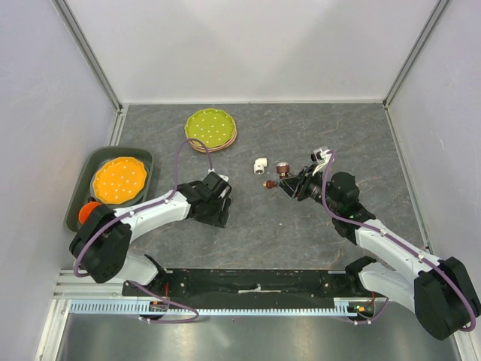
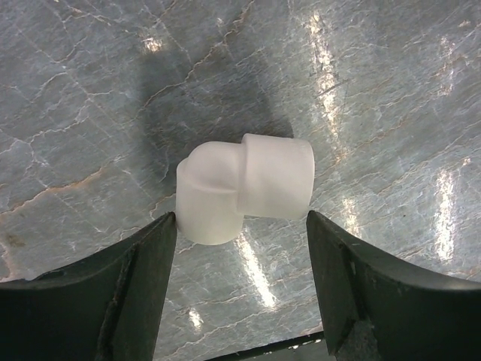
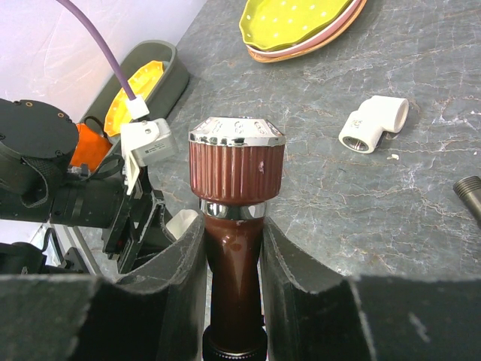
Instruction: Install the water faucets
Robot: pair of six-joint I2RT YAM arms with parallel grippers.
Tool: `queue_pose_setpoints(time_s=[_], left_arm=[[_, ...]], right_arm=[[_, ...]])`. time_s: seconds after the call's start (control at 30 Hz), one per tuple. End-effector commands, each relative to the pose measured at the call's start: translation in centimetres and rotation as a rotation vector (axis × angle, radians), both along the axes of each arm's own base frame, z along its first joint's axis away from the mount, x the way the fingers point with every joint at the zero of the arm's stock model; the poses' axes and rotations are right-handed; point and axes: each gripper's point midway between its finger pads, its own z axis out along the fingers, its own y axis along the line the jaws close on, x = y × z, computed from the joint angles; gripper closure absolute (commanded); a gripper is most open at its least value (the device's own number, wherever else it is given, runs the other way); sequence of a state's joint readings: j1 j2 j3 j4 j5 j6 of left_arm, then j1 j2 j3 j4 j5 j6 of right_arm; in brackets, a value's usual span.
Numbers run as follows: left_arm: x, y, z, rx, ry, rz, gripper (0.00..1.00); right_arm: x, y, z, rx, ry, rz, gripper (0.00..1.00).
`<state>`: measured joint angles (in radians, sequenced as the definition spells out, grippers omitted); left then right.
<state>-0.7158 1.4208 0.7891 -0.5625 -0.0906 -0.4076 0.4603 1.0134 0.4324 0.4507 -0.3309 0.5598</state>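
A: Between the fingers of the right gripper (image 3: 233,229), what?
B: The brown tap (image 3: 235,165), clamped by its neck (ribbed cap beyond the tips).
A: The left gripper (image 2: 240,219)?
B: Open around a white elbow (image 2: 244,186), maybe touching one finger.

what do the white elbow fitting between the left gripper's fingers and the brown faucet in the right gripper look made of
The white elbow fitting: likely plastic, matte and slightly translucent, with soft moulded edges. The reddish-brown faucet: body glossy with sharp highlights, so coated metal or hard plastic, hard to say which; its ribbed handle carries a bright chrome-like cap and ring.
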Motion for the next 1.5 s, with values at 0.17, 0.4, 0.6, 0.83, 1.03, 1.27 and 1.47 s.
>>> queue_pose_setpoints(time_s=[0.17,0.4,0.6,0.83,1.03,1.27,1.47], left_arm=[[0.4,-2.8,1.0,-0.090,-0.012,0.009,0.25],[0.1,-3.2,1.4,-0.102,-0.022,0.013,0.26],[0.6,-1.3,1.2,-0.028,-0.064,0.086,0.29],[1.2,0.0,0.4,0.051,-0.085,0.115,0.33],[1.2,0.0,-0.2,0.069,-0.069,0.104,0.40],[1.2,-0.4,-1.0,0.063,-0.054,0.087,0.41],[1.3,-0.5,-1.6,0.074,-0.052,0.074,0.43]], right_arm=[[0.4,-0.2,1.8,0.026,-0.072,-0.016,1.00],[0.4,-0.1,1.7,0.030,-0.070,-0.015,1.00],[0.4,-0.1,1.8,0.034,-0.072,-0.013,1.00],[0.3,-0.1,1.8,0.034,-0.074,-0.012,1.00],[0.3,-0.1,1.8,0.034,-0.074,-0.013,1.00],[0.4,-0.2,1.8,0.035,-0.072,-0.013,1.00],[0.3,-0.1,1.8,0.034,-0.074,-0.012,1.00]])
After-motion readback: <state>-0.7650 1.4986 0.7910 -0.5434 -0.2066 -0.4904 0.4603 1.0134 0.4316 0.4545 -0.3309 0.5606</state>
